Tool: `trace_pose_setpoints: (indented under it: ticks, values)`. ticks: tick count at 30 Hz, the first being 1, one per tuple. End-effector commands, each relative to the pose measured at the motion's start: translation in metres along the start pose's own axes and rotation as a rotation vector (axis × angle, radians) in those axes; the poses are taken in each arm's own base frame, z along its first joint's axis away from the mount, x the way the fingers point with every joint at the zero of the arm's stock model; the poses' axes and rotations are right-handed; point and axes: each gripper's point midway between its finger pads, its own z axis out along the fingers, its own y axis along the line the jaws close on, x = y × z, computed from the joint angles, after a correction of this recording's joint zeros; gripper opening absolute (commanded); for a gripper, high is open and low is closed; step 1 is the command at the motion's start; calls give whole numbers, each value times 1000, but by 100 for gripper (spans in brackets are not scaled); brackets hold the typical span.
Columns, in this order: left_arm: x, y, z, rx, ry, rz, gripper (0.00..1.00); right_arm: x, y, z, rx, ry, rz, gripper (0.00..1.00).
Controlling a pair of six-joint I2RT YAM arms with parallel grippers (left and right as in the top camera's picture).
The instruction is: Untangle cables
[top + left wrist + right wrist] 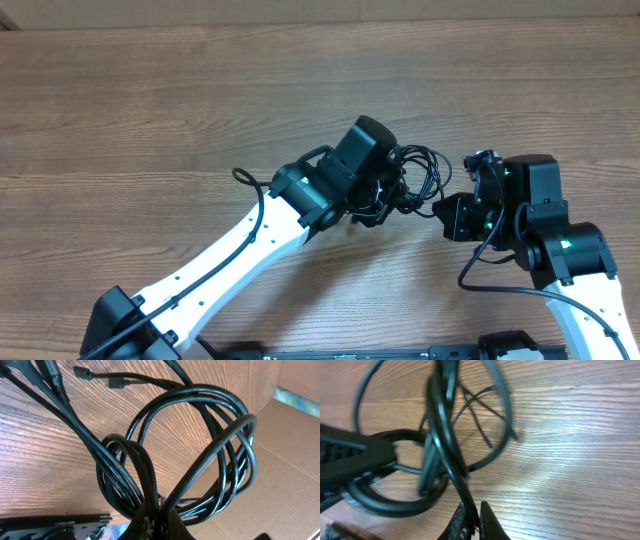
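Note:
The cables (418,172) are a bunch of thin black looped cords held between my two grippers near the table's middle right. In the left wrist view the loops (200,455) rise from my left gripper (159,522), which is shut on several strands; two small plug ends (117,382) hang above the wood. My left gripper also shows from overhead (392,192). My right gripper (474,521) is shut on one strand of the cables (442,445); from overhead it (446,212) sits just right of the bunch.
The wooden table (150,110) spreads to the left and far side. Thicker black arm wires (250,215) run along the left arm and loop by the right arm (475,270). Cardboard (295,485) shows in the left wrist view.

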Motion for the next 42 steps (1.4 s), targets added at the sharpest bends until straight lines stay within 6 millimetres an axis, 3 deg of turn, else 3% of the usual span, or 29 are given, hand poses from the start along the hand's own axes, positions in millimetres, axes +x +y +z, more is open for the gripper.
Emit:
trace_pose_setpoints:
  ticks: [1, 8, 14, 21, 26, 29, 31, 35, 42]
  values:
    - [12, -10, -12, 29, 77, 67, 4, -3, -16, -2, 90, -32, 95, 4]
    - [35, -5, -13, 17, 175, 161, 4, -14, -16, -1, 86, -79, 224, 4]
    - [46, -2, -15, 21, 242, 269, 4, -15, -42, -2, 221, -120, 399, 4]
    - [60, 1, -19, 53, 326, 495, 4, -20, -49, 1, 255, -144, 477, 6]
    - [75, 4, -25, 130, 417, 822, 4, -27, -55, 1, 273, -190, 550, 36]
    - [83, 9, -30, 166, 470, 958, 4, -35, -55, 0, 268, -226, 566, 65]
    - [82, 16, -30, 151, 479, 999, 4, -38, -61, -3, 295, -256, 591, 79]
    - [80, 26, -31, 120, 491, 1034, 4, -38, -77, -10, 386, -305, 633, 92]
    - [70, 27, -48, 122, 469, 1061, 4, -37, -89, -16, 460, -338, 638, 96]
